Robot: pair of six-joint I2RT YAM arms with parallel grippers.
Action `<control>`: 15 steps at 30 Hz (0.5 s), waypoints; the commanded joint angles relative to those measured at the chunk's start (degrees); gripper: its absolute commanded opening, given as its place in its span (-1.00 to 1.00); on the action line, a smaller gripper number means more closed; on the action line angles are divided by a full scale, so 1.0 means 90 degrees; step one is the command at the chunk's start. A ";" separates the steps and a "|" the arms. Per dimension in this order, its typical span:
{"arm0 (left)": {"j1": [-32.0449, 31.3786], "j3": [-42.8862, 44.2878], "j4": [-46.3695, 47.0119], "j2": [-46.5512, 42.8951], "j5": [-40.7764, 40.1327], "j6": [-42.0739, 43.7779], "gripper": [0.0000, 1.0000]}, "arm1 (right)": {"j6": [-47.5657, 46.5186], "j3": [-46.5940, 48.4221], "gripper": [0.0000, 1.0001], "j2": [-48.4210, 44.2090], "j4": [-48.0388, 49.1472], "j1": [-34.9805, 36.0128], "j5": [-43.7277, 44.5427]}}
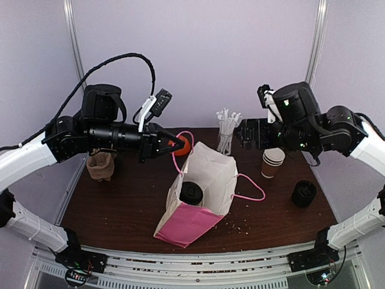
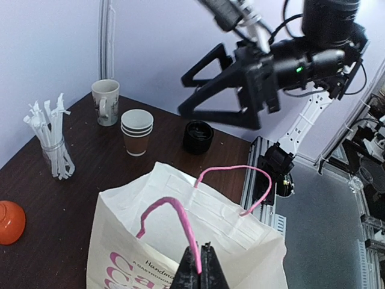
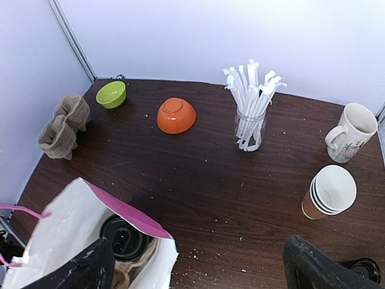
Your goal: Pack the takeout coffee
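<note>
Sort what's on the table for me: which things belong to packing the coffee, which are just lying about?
For the job: lidded coffee cup, inside the paper bag; pink handle, pinched in the left gripper.

Lying about: stack of paper cups, black lids, jar of straws, mug, orange bowl, green bowl, brown cardboard pieces.
</note>
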 commanded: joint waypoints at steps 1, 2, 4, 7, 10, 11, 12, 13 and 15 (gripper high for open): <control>-0.0017 -0.0130 0.0206 -0.0260 0.0651 0.0888 -1.00 | -0.0212 -0.1090 1.00 -0.0489 0.1224 -0.0021 0.0126; -0.0017 -0.0178 0.0186 -0.0284 0.0728 0.0971 -1.00 | -0.0226 -0.1268 1.00 -0.0563 0.1339 -0.0029 0.0090; -0.0017 -0.0302 0.0170 -0.0357 0.0955 0.1134 -1.00 | -0.0270 -0.1520 1.00 -0.0632 0.1504 -0.0043 -0.0015; -0.0017 -0.0450 0.0192 -0.0425 0.1131 0.1253 -1.00 | -0.0509 -0.1836 1.00 -0.0706 0.1851 -0.0060 -0.0764; -0.0017 -0.0412 0.0132 -0.0346 0.1109 0.1281 -1.00 | -0.0938 -0.2120 1.00 -0.0917 0.2297 -0.0066 -0.1533; -0.0017 -0.0373 0.0115 -0.0311 0.1162 0.1284 -1.00 | -0.1105 -0.2141 0.99 -0.0949 0.2349 -0.0064 -0.1792; -0.0017 -0.0326 0.0102 -0.0263 0.1176 0.1290 -1.00 | -0.1291 -0.2101 0.98 -0.0936 0.2285 -0.0079 -0.1998; -0.0017 -0.0260 0.0068 -0.0213 0.1162 0.1282 -1.00 | -0.1440 -0.2023 0.96 -0.0903 0.2173 -0.0083 -0.2140; -0.0017 -0.0119 -0.0035 -0.0121 0.1171 0.1320 -1.00 | -0.1789 -0.1878 0.89 -0.0773 0.1826 -0.0099 -0.2288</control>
